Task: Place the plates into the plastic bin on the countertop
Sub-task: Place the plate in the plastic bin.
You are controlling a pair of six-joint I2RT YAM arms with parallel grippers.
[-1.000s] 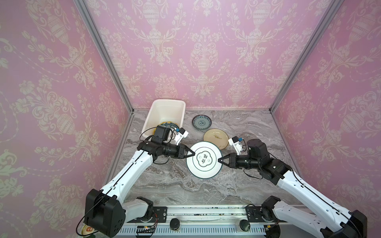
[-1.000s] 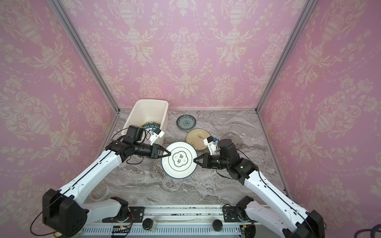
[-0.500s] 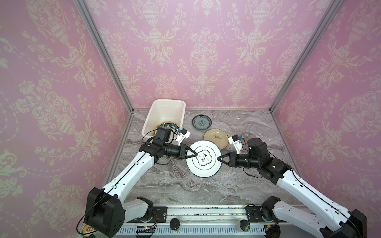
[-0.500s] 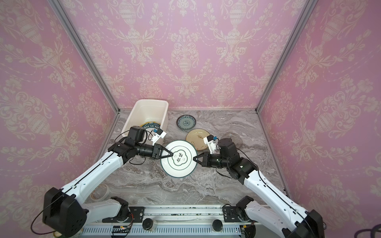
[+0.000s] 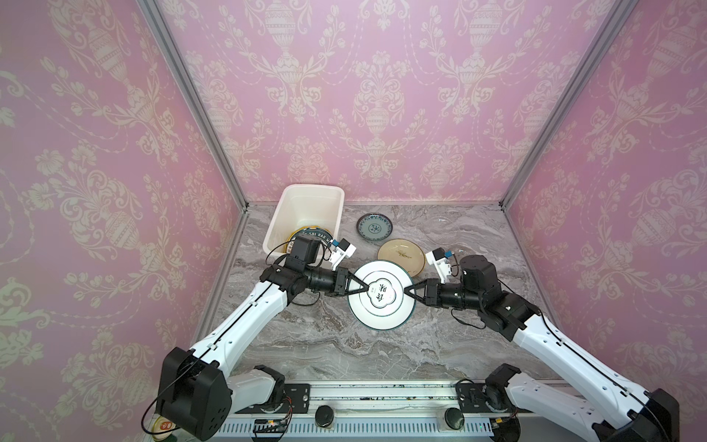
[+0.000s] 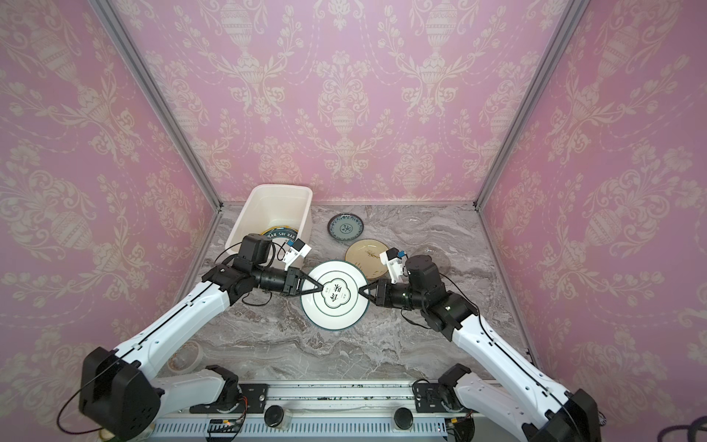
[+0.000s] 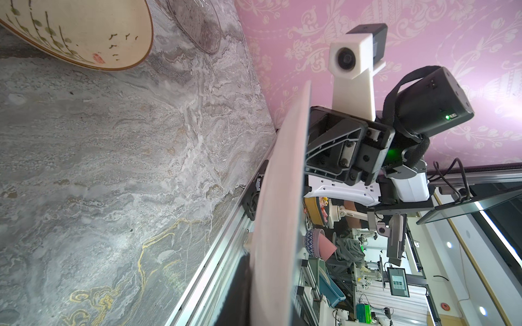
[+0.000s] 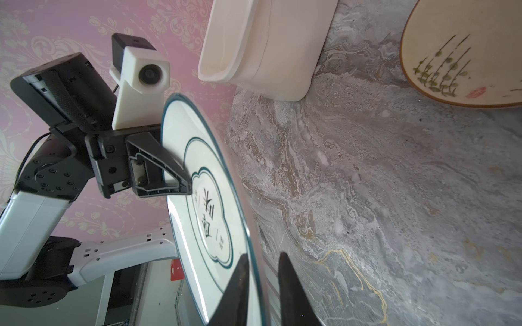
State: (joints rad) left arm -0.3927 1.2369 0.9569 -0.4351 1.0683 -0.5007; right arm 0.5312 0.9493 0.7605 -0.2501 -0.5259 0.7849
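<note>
White plate point(image 5: 382, 296), center frame, likely stiff, slick, breakable; left gripper point(image 5: 365, 292) pinches rim, right gripper point(image 5: 406, 296) slightly parted astride opposite rim.

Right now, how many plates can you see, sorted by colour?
1 white plate, dark rim
1 cream plate
1 teal plate, patterned
1 yellow plate, in the bin
1 clear glass plate, faint
1 smoky glass plate
Total: 6 plates in view; any others in the bin are hidden.
</note>
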